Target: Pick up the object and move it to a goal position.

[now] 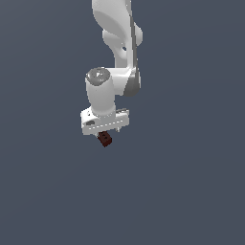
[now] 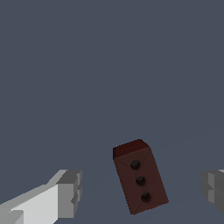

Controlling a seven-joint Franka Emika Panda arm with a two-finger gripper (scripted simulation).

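The object (image 2: 140, 179) is a small dark reddish-brown brick with three dark dimples in a row on one face. In the wrist view it sits between my two fingers, tilted, with a wide gap to each finger (image 2: 69, 192). My gripper (image 2: 142, 190) is open and touches nothing. In the exterior view the object (image 1: 105, 139) shows just under the white hand, where the gripper (image 1: 107, 133) hangs right over it. No goal marker shows in either view.
A plain dark blue-grey surface (image 1: 191, 191) fills both views. The white arm (image 1: 117, 43) comes down from the top of the exterior view.
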